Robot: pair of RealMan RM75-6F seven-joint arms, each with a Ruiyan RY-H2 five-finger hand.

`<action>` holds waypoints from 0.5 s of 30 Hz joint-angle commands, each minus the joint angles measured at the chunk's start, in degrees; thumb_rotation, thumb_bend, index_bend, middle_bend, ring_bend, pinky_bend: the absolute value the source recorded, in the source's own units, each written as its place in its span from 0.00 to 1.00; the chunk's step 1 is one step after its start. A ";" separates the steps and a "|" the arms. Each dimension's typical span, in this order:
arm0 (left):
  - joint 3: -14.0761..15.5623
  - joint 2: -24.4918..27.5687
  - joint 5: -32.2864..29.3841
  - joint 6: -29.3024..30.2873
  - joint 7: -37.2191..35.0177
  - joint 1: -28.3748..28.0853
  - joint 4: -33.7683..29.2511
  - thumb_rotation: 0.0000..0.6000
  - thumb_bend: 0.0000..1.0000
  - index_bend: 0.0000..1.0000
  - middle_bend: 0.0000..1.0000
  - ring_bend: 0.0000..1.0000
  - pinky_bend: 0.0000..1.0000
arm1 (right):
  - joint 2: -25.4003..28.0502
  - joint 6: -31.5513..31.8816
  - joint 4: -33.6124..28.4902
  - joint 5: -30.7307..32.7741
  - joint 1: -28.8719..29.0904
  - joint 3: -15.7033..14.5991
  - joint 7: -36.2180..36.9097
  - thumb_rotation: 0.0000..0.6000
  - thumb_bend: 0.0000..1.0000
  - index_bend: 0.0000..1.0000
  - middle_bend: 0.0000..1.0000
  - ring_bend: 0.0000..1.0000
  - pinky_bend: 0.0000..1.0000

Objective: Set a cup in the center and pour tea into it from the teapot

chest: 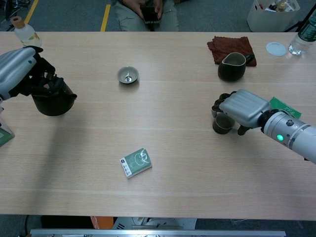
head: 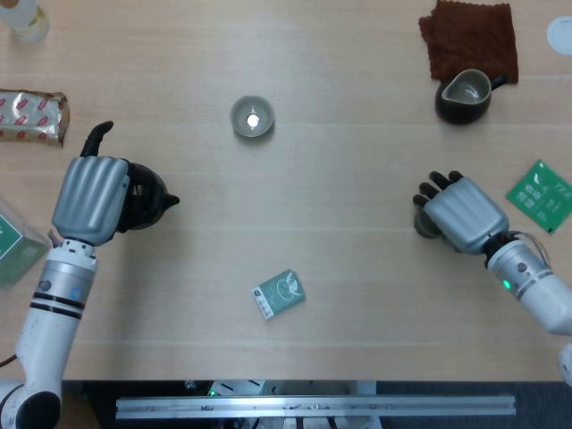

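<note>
The right hand (chest: 242, 109) wraps its fingers around the small dark cup (chest: 222, 124), right of the desk's (chest: 177, 148) center. The left hand (head: 89, 198) grips the black teapot (head: 143, 197) at far left. The cup looks light, rigid, breakable, possibly slick, so hold its wall gently.

Two small cups: one light (head: 252, 117) and one dark (chest: 221, 124) (partly under a robot hand). One black teapot (chest: 49, 98), one dark pitcher (head: 463, 95). One brown cloth (head: 469, 36). Two green packets (head: 279, 294) (head: 542, 194), one snack wrapper (head: 30, 117), two bottles (chest: 23, 30) (chest: 307, 33), one white lid (chest: 276, 48).
</note>
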 commanded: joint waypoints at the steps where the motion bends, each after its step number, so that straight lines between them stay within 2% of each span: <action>1: 0.02 0.06 0.03 -0.04 -0.09 0.04 0.04 0.90 0.45 0.88 1.00 0.86 0.11 | -0.22 0.12 -0.31 0.70 0.47 0.36 0.19 1.00 0.29 0.40 0.30 0.17 0.30; 7: 0.00 0.47 0.17 -0.14 0.00 0.04 -0.20 0.89 0.45 0.88 1.00 0.86 0.11 | -0.15 -0.31 -2.39 2.32 2.74 2.29 0.27 1.00 0.29 0.41 0.30 0.17 0.30; 15: -0.11 1.23 0.53 0.10 0.89 -0.01 -1.60 0.91 0.45 0.88 1.00 0.86 0.11 | -1.95 -2.80 -5.30 8.58 8.39 5.68 -2.90 1.00 0.29 0.41 0.30 0.17 0.30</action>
